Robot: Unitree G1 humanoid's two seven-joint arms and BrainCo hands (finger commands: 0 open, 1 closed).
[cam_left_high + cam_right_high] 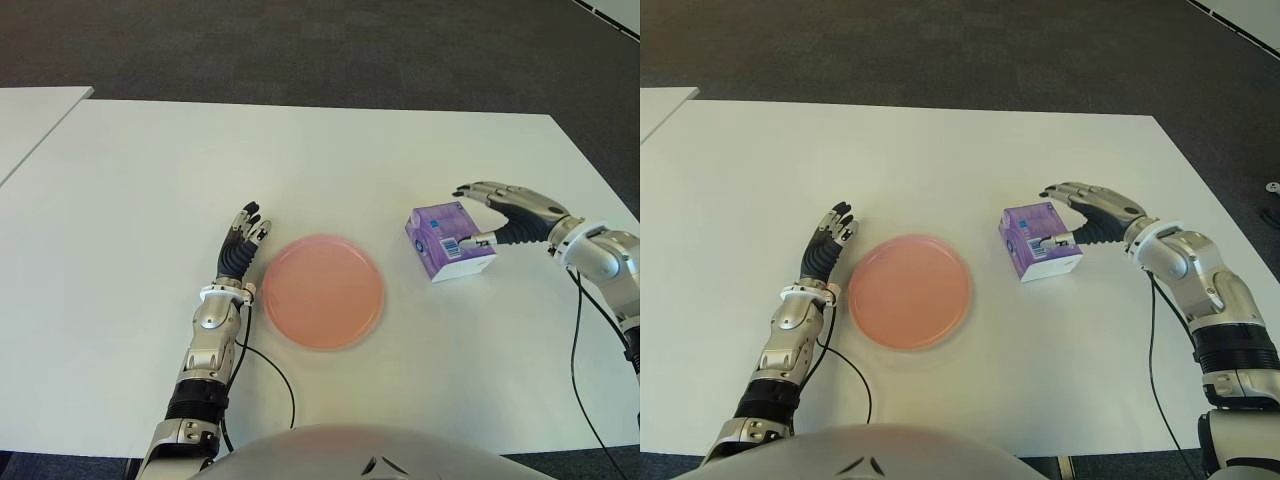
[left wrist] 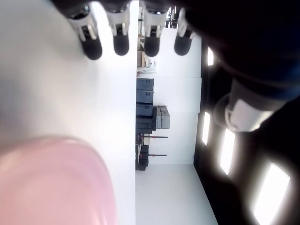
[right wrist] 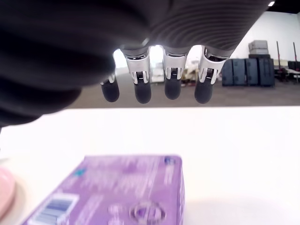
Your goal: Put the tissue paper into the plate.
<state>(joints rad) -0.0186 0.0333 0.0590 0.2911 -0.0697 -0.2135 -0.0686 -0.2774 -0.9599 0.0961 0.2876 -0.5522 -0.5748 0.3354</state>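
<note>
Eye views: pink plate (image 1: 322, 290) on white table (image 1: 130, 200), purple tissue pack (image 1: 447, 241) just right of plate, right hand (image 1: 500, 212) spread around pack's far right side, left hand (image 1: 243, 247) left of plate, left wrist: fingers (image 2: 120, 43) straight, empty, right wrist: fingers (image 3: 172, 88) extended above pack, not gripping.

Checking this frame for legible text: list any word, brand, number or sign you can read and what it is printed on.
No text can be read.
Tissue pack: a white barcode label and small blue marks on its purple wrapper, all too small and blurred to read.
Plate: plain pink, no marking.
Table: plain white, no marking.
Right hand, open beside the pack, and left hand, left of the plate: no lettering shows.
</note>
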